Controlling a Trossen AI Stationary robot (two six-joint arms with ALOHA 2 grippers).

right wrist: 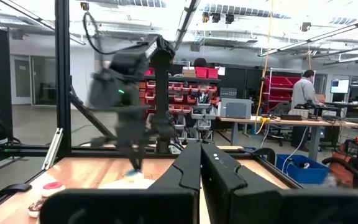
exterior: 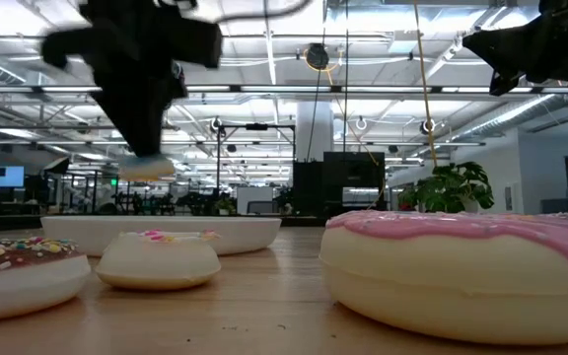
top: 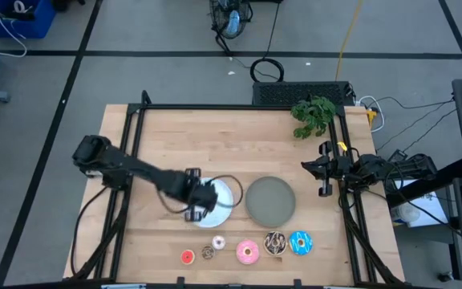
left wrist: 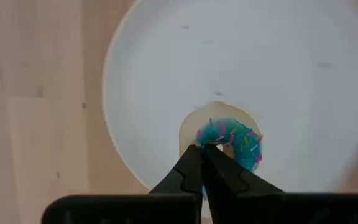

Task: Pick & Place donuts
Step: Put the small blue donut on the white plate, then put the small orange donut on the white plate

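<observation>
My left gripper [top: 201, 198] hangs over the white plate [top: 224, 191] and is shut on the tiny blue donut [left wrist: 232, 140], which has coloured sprinkles. In the low view the left gripper [exterior: 146, 153] is above the white plate [exterior: 225, 234]. On the table near the front edge, each lying flat, are the red [top: 187, 257], brown [top: 208, 253], white-pink [top: 218, 242], pink [top: 248, 252], chocolate [top: 275, 243] and bright blue [top: 300, 242] donuts. My right gripper [right wrist: 201, 163] is shut and empty at the table's right edge [top: 325, 168]. My left gripper pinches the tiny blue donut by one side of its ring [left wrist: 205, 144] between its two fingertips. The fingers come from above, pointing down. The donut [exterior: 146, 168] is lifted clear above the white plate, its sprinkled top up.
A grey plate [top: 271, 201] lies to the right of the white one. A green plant [top: 313, 115] sits at the far right corner. A black frame [top: 215, 107] runs along the table's far and side edges. Bare wood lies at the far middle.
</observation>
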